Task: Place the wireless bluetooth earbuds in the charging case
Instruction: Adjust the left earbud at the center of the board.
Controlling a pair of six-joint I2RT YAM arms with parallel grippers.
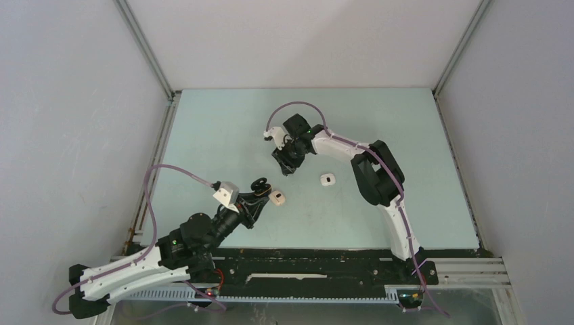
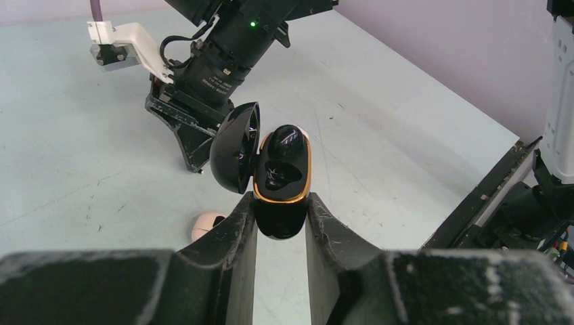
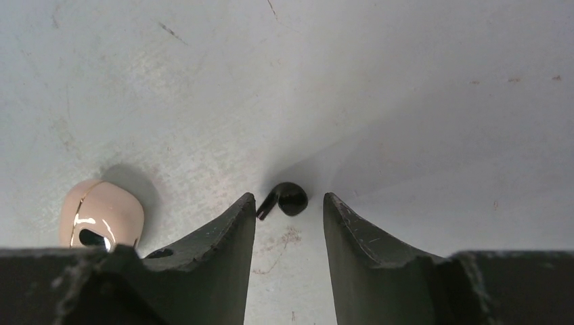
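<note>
A small glossy black wireless earbud [image 3: 291, 198] with a short stem lies on the pale blue-green surface [image 1: 223, 135], near its middle. It sits in the gap between the two dark fingertips of the right pincer [image 3: 289, 203], which points down at it. The jaws stand apart. The stem is at the inner edge of the finger at 9 o'clock, and bare surface shows between the bud and the finger at 3 o'clock, so nothing is clasped. In the top view the bud is hidden beneath the right pincer [image 1: 287, 166].

In the right wrist view, a glossy cream rounded pebble-like case [image 3: 101, 220] rests on the surface at 9 o'clock of the bud, near it but apart.

The left pincer [image 2: 281, 206] is clamped on the base of a glossy black rounded charging case [image 2: 281, 176] with a gold rim around its opening. The case is held off the surface, its domed lid [image 2: 235, 156] swung open toward 9 o'clock. Dark shiny shapes fill the inside, and I cannot tell whether a bud is seated there.

In the top view, the left pincer [image 1: 259, 186] is at 7 o'clock of the right one. The cream case [image 1: 277, 197] lies just beside it at 4 o'clock. A small white rounded case [image 1: 327, 179] lies at 2 o'clock of the cream case, apart from both pincers.
</note>
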